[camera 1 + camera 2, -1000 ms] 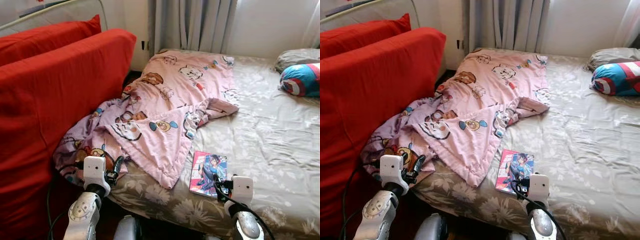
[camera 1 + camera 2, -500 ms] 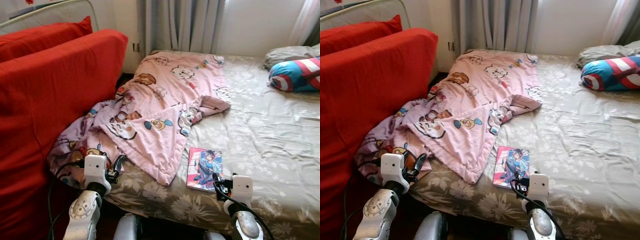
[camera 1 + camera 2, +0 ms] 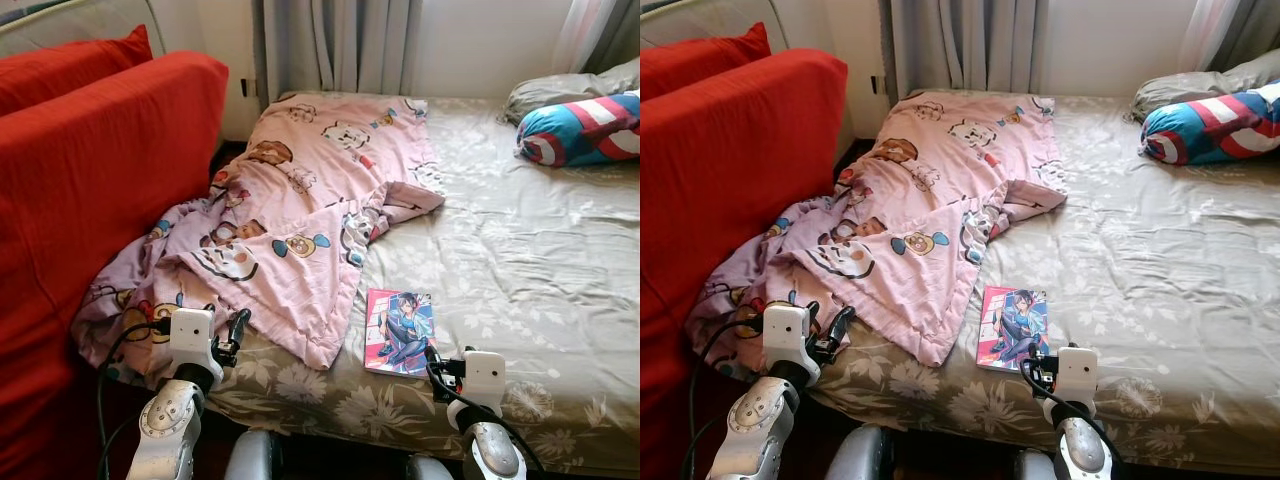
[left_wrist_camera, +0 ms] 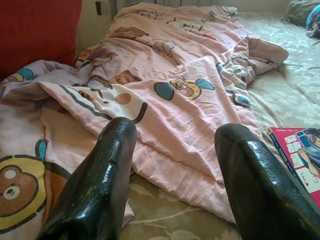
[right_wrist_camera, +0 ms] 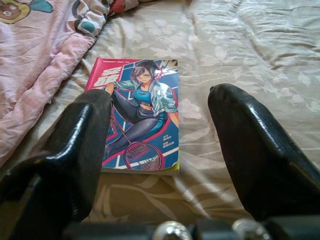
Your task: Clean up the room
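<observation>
The bed [image 3: 520, 270] wears an olive-grey sheet with a pale floral print. Over its left side lies a pink blanket [image 3: 300, 215] patterned with cartoon bears and other characters in brown, yellow and blue. Near the bed's front edge, a comic book [image 3: 401, 331] shows a red, pink and blue cover with a drawn figure. A red sofa [image 3: 90, 190] stands alongside. At the far right corner sits a blue, red and white striped cushion [image 3: 580, 128] beside a grey pillow [image 3: 560, 92]. Grey curtains [image 3: 335, 45] hang behind.

You get soft daylight from behind the curtains [image 3: 340, 45] at the far edge of the bed [image 3: 520, 250]. The bed looks bright and clear, with no glare. The gap beside the red cushions [image 3: 90, 190] is dark. Up close, the black fingers [image 4: 95, 185] look a little blurry.
</observation>
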Robot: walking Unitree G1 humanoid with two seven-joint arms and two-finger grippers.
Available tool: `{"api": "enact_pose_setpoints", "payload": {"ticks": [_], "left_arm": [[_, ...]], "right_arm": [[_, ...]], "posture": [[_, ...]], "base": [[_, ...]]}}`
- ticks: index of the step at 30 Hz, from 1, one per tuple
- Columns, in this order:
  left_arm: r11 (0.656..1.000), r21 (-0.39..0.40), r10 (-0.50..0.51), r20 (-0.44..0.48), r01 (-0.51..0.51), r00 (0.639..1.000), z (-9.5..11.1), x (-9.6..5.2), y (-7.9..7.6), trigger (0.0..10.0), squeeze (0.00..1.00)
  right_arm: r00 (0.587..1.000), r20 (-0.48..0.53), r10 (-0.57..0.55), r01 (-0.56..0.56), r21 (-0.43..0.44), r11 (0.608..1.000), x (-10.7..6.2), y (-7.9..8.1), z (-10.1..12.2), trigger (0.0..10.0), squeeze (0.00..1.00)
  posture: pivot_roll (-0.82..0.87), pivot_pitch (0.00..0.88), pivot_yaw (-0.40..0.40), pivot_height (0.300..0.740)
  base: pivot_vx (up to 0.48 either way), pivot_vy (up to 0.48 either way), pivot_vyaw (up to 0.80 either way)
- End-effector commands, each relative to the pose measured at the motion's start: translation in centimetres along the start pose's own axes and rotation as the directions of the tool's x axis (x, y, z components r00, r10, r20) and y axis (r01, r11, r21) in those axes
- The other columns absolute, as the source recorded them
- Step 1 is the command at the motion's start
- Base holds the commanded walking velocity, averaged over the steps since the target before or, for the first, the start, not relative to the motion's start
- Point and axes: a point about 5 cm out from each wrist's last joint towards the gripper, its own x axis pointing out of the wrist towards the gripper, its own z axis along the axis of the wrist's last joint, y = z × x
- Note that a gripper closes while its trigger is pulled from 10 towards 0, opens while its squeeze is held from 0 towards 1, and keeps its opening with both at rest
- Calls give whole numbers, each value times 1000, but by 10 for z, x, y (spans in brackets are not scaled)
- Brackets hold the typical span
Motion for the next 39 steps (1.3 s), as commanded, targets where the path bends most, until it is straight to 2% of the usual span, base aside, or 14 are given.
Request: {"api": "enact_pose_setpoints", "payload": {"ticks": [1, 5, 30, 35, 39], "left_arm": [[1000, -7, -8, -11, 8, 1000, 0, 1, -1, 10000, 0], [1000, -8, -6, -11, 6, 1000, 0, 1, 0, 10000, 0], [1000, -6, -15, -12, 15, 1000, 0, 2, -1, 10000, 0], [1000, -5, -14, -12, 14, 1000, 0, 2, -1, 10000, 0], [1000, -5, -13, -12, 12, 1000, 0, 2, -1, 10000, 0]], "right_arm": [[1000, 4, 16, -16, -8, 1000, 1, 3, 0, 10000, 0], [1000, -10, 7, -6, 22, 1000, 0, 3, -3, 10000, 0], [1000, -6, 23, -23, 6, 1000, 1, 4, -2, 10000, 0], [1000, -4, 23, -23, 6, 1000, 1, 5, -1, 10000, 0], [1000, -6, 15, -15, 19, 1000, 1, 4, -2, 10000, 0]], "posture": [[10, 22, 12, 616], [11, 23, 13, 616], [12, 19, 18, 616], [12, 20, 19, 616], [13, 21, 19, 616]], "base": [[0, 0, 0], [0, 0, 400], [0, 0, 0], [144, 0, 800], [241, 0, 0]]}}
